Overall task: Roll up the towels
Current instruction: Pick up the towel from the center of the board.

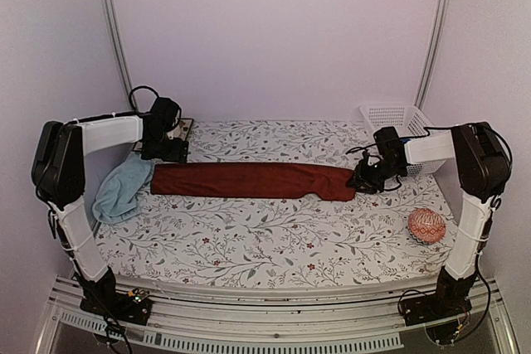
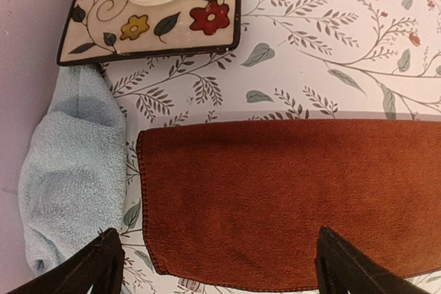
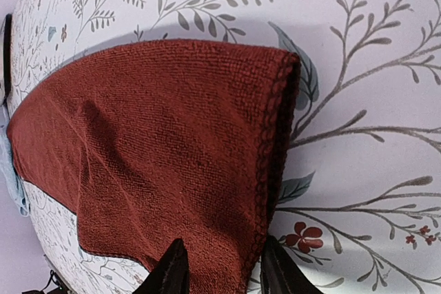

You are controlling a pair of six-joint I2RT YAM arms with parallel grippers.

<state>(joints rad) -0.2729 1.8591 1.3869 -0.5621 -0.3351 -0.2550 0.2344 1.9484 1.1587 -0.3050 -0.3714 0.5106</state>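
Top external view had the maroon towel (image 1: 249,181) stretched along the surface (image 1: 274,242), right end effector (image 1: 361,180) pinching its right tip, left end effector (image 1: 168,153) wide open above its other end, blue towel (image 1: 123,190) alongside.

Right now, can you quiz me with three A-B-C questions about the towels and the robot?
1. Where is the blue towel? A on top of the red towel; B right of it; C left of it.
2. How many towels are there? A one; B two; C four.
3. How is the left pincer? A open wide; B shut on the blue towel; C shut on the red towel.
Answers: 1 C, it lies crumpled by the red towel's left end. 2 B, one red, one blue. 3 A, it gapes wide above the red towel, gripping nothing.
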